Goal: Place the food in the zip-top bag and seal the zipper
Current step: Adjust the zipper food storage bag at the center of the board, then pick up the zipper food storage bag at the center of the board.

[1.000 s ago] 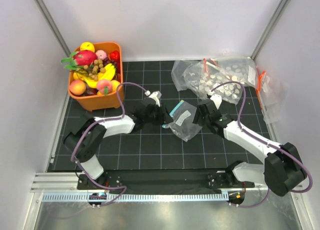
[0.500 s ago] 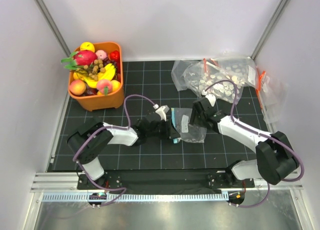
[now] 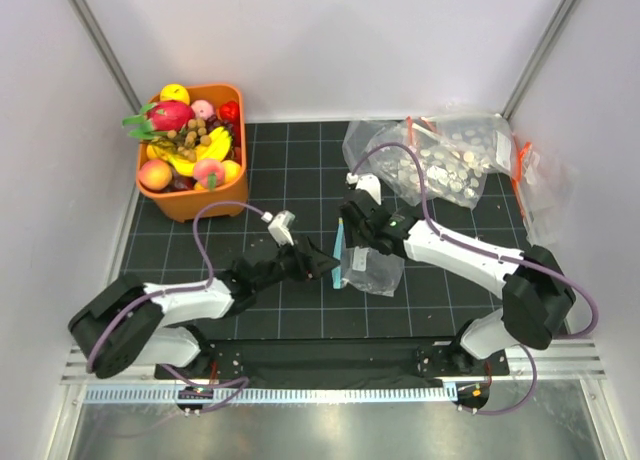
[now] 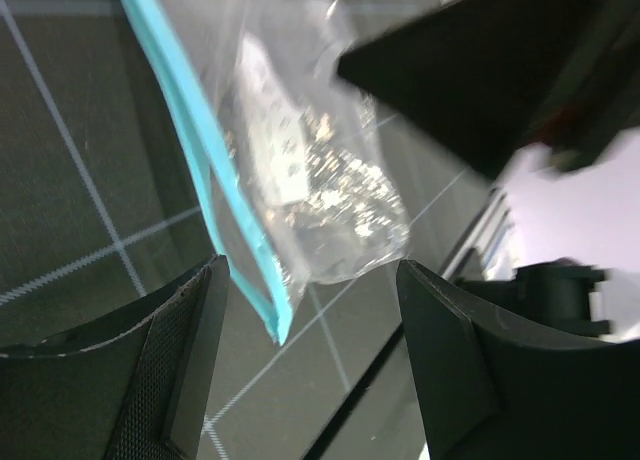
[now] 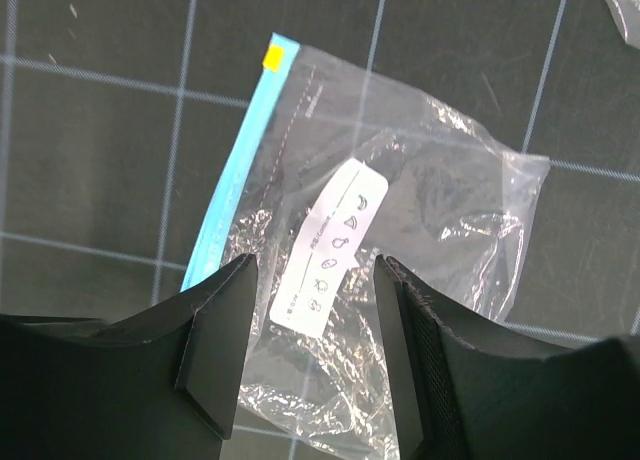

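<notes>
R tool (image 5: 315, 270) swung left over zip-top bag (image 3: 372, 270); it & L tool (image 4: 310, 280) both part open.

Your left end effector (image 3: 322, 265) reaches over the counter (image 3: 300, 160), and the near end of the zipper (image 3: 339, 252) lies beyond its fingertips. The rest of the zip-top bag (image 3: 372, 270) lies flat beyond that edge. Your right end effector (image 3: 352, 242) hangs above the bag's far part, with the bag below its tips. The food (image 3: 209, 170) is in the basket (image 3: 190, 208), well apart to the left of and behind the left end effector. The bigger bags (image 3: 440, 160) lie behind and to the right of the right end effector.
</notes>
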`<state>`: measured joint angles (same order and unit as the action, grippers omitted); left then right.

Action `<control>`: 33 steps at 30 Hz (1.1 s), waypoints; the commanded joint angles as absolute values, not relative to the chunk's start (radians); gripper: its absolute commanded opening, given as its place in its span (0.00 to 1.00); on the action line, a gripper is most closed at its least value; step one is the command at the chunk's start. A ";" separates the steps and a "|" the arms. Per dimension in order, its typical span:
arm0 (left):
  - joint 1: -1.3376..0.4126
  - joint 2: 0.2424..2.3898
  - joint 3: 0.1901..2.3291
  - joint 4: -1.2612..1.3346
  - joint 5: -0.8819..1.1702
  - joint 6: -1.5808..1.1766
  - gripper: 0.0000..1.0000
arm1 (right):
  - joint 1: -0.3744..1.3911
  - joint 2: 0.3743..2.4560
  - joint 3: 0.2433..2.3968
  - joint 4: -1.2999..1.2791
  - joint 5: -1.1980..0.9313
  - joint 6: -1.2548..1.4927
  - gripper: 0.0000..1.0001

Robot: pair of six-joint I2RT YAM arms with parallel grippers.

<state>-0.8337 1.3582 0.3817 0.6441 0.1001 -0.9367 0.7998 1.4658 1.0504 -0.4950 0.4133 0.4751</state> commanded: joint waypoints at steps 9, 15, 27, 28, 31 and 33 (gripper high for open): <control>-0.730 0.893 0.242 0.402 -0.043 -0.969 0.66 | 0.948 1.601 1.232 -0.652 0.561 0.522 0.59; -0.709 0.606 0.203 0.174 -0.153 -0.965 0.59 | 1.005 1.776 1.342 -0.745 0.632 0.577 0.62; -0.707 0.508 0.207 0.034 -0.172 -0.908 0.57 | 1.023 1.927 1.385 -0.838 0.729 0.641 0.50; -0.706 0.518 0.212 0.043 -0.166 -0.908 0.57 | 1.025 1.927 1.385 -0.842 0.736 0.644 0.44; -0.706 0.563 0.218 0.073 -0.152 -0.899 0.57 | 1.026 1.902 1.368 -0.835 0.759 0.646 0.17; -0.707 0.598 0.232 0.089 -0.134 -0.891 0.57 | 1.028 1.860 1.347 -0.810 0.762 0.640 0.01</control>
